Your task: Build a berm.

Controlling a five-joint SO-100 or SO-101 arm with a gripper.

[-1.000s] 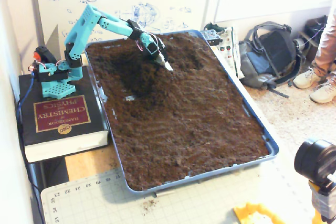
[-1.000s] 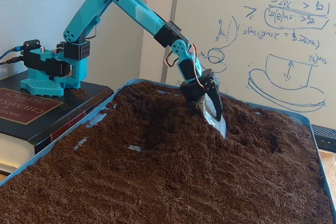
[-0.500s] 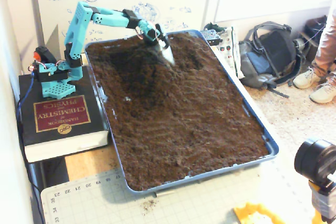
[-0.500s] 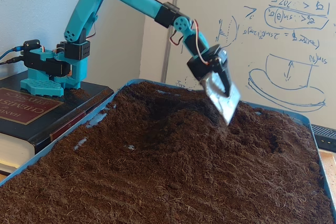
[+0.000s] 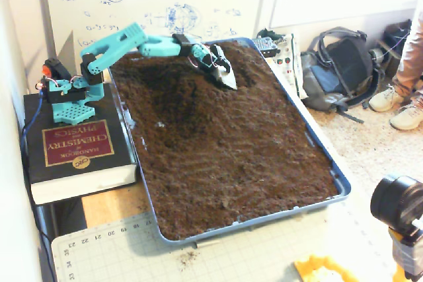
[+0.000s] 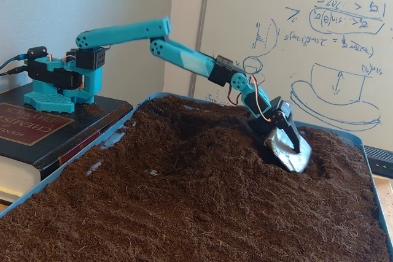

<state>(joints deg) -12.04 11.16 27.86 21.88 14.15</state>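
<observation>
One relation decides the coming move, as we read it: on which side of the gripper the berm lies.

Starting with what lies farthest toward us from the tool, flat, faintly raked soil fills the tray well clear of the blade, and none of it is raised.

Closer to the tool comes the berm, a dark mound with sloping sides. It sits just beside the gripper, between the gripper and the arm's base on the book. In one fixed view it is to the tool's left; in the other fixed view it also rises to the left of the tool. Its long axis seems to run across the arm's line of reach, though the crest is soft and we cannot be sure.

At the tool itself, a shiny scoop blade dips tip-down into a hollow on the side away from the mound. We cannot tell whether the jaws are parted or closed; the blade hides them.

Beyond the tool only a strip of soil and the tray's far rim remain. So we judge that soil taken here must be drawn back toward the base and onto the mound's flank.
</observation>
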